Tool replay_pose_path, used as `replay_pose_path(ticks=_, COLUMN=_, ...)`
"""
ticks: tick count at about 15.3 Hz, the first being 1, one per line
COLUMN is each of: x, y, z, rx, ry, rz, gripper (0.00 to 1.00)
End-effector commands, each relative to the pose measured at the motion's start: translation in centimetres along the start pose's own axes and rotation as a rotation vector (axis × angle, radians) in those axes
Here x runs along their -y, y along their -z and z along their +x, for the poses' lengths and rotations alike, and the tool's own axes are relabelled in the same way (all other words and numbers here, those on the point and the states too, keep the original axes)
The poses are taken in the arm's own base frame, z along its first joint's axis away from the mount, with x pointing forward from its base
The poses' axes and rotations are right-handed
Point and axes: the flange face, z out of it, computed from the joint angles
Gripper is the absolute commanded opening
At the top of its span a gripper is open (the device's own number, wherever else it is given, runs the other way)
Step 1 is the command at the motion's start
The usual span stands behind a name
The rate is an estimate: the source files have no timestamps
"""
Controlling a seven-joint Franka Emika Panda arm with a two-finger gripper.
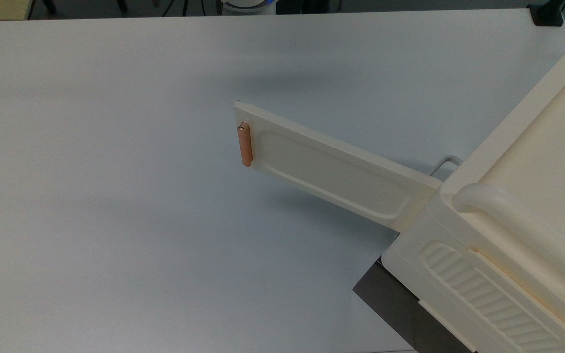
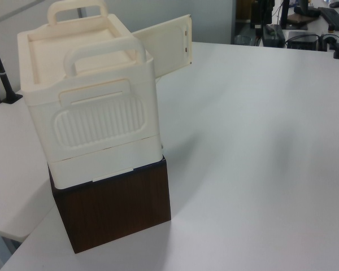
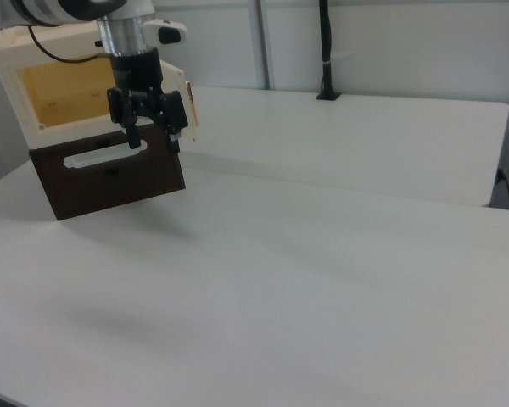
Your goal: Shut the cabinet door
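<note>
No text, label, brand, number or sign can be read on anything here.

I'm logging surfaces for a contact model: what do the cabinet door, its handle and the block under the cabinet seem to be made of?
The cabinet door: likely moulded plastic, cream, satin, with a pressed-in rounded recess. Its handle: copper-orange bar with a faint sheen, metal or coated plastic, hard to tell. The block under the cabinet: dark brown with wood-grain streaks, probably wood or laminate.
</note>
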Motion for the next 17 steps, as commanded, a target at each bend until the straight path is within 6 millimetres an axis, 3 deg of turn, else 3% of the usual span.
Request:
replay_pose_path(ticks=1, x=-0.85, y=0.15, z=-0.33, rx=-0.022, ry=0.009, rz=0.011, gripper=1.0)
replay_pose_path(ticks=17, x=-1.08, y=-0.01, z=-0.25, rx=-0.017, ry=0.005, rz=0.079, gripper=1.0)
